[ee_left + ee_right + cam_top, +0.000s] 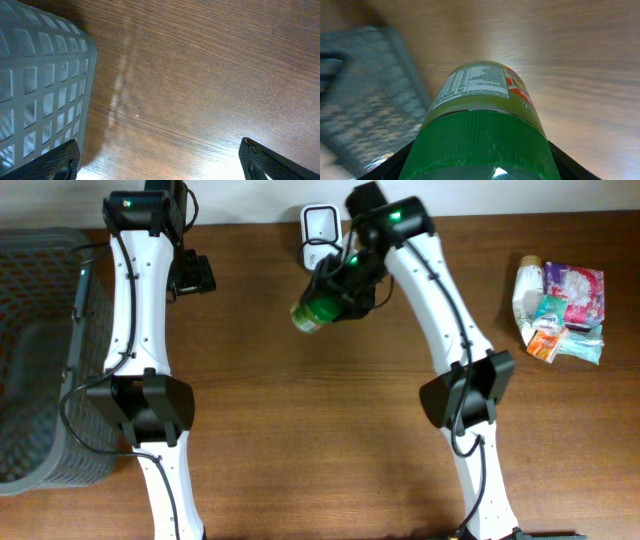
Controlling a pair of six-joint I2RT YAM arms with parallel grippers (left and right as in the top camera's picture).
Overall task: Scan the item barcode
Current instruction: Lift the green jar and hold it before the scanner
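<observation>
Up by the white scanner [318,225], right gripper [340,286] was clamped on a green-capped bottle [314,313] tipped sideways, probably to show its label, left gripper [159,161] just hanging open.

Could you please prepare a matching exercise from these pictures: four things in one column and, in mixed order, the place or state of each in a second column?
1 green-capped bottle
2 grey basket
3 pile of packets
4 left tool

A open, holding nothing
B at the right edge of the table
C gripped by the right tool
D at the left edge

Pairs: 1-C, 2-D, 3-B, 4-A
</observation>
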